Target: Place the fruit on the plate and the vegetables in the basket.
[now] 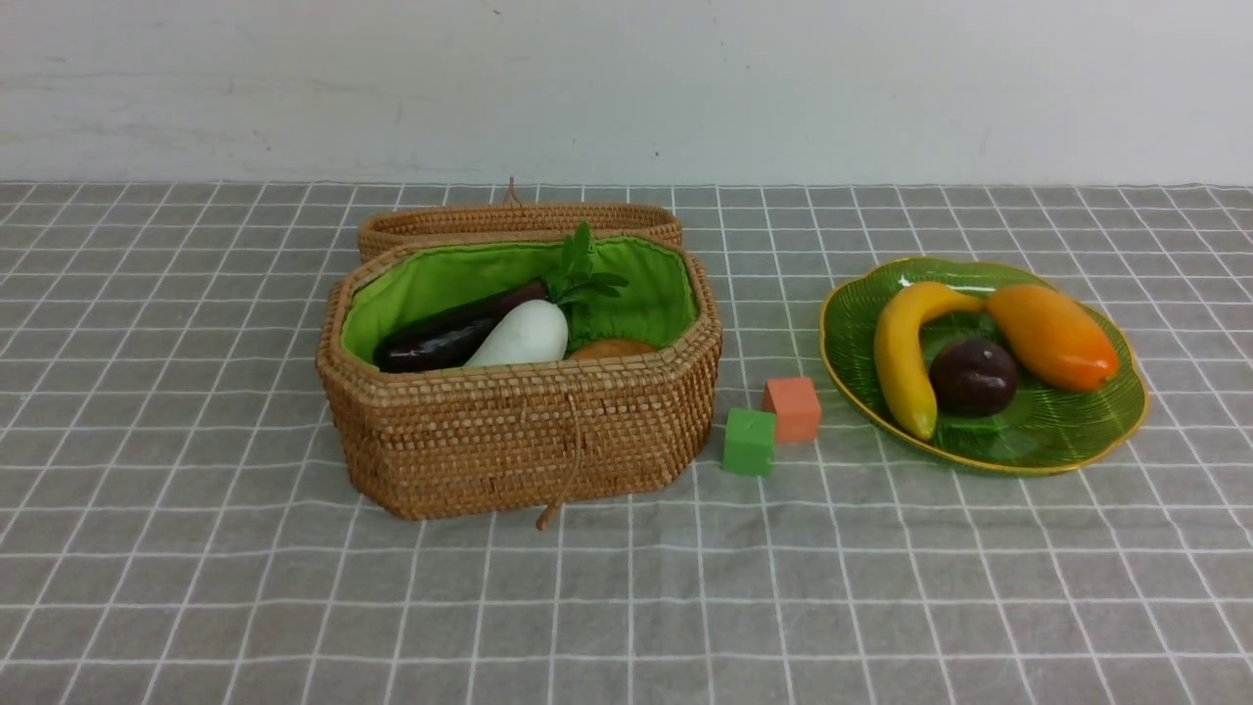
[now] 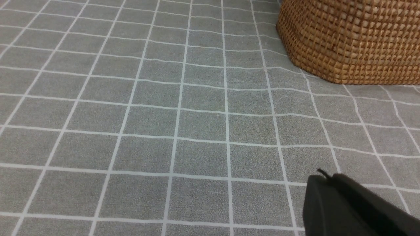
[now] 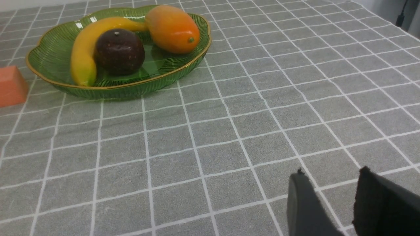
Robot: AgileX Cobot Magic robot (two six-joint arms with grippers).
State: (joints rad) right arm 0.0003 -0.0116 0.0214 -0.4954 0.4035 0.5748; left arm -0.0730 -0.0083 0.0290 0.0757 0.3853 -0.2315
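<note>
The green glass plate (image 1: 1077,441) at the right carries the yellow banana (image 1: 899,357), the round dark-purple fruit (image 1: 973,376) and the orange mango (image 1: 1052,336). The woven basket (image 1: 519,431) left of centre holds the dark eggplant (image 1: 440,338), the white radish (image 1: 519,336) with green leaves, and a tan potato (image 1: 612,348) partly hidden by the wall. Neither arm shows in the front view. My left gripper (image 2: 326,178) is shut and empty above the cloth, short of the basket's corner (image 2: 354,39). My right gripper (image 3: 331,178) stands open and empty, well short of the plate (image 3: 137,88).
A green cube (image 1: 749,442) and an orange cube (image 1: 792,408) sit between basket and plate; the orange cube (image 3: 11,86) shows beside the plate in the right wrist view. The basket's woven lid (image 1: 519,219) lies behind it. A grey checked cloth covers the table.
</note>
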